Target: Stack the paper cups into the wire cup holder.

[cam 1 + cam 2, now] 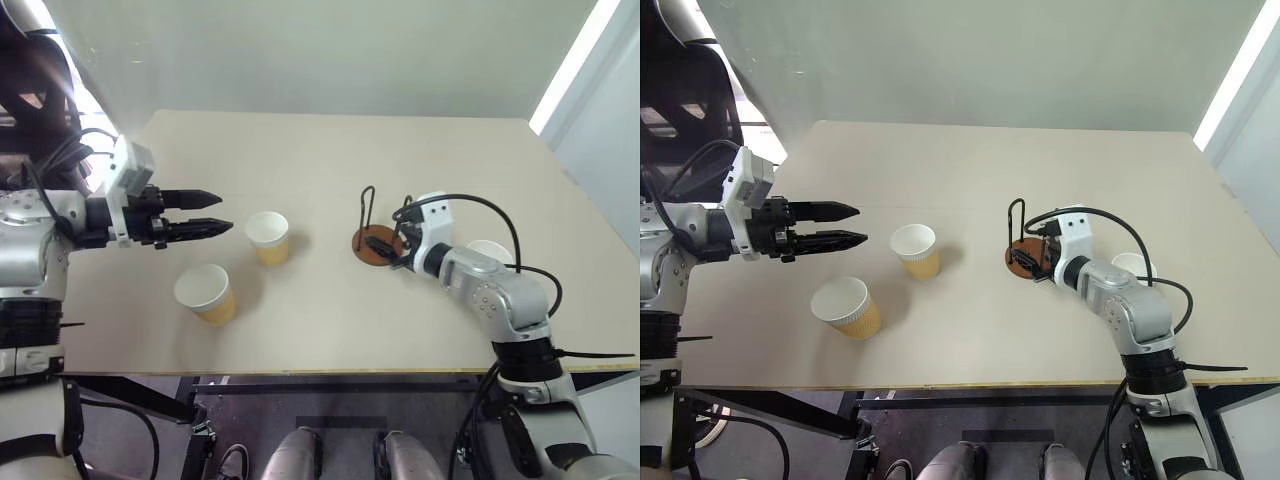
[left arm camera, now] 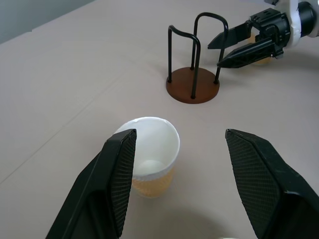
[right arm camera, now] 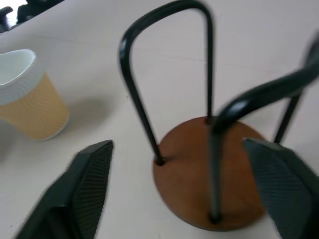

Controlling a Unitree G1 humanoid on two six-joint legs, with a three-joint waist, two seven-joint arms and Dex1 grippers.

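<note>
Two paper cups stand upright left of centre, one [image 1: 268,237] nearer the middle and one [image 1: 207,293] closer to the front edge. A white rim of another cup [image 1: 1132,264] peeks out behind my right forearm. The wire cup holder [image 1: 372,232], a brown disc with two dark loops, stands empty. My left gripper [image 1: 225,213] hovers open, level, just left of the middle cup [image 2: 149,159]. My right gripper [image 3: 178,143] is open at the holder's base [image 3: 209,169], one finger on each side of it; I cannot tell whether they touch.
The beige table [image 1: 330,150] reaches to a grey wall at the back. Its front edge [image 1: 330,372] runs close below the nearer cup. Bare tabletop lies between the cups and the holder.
</note>
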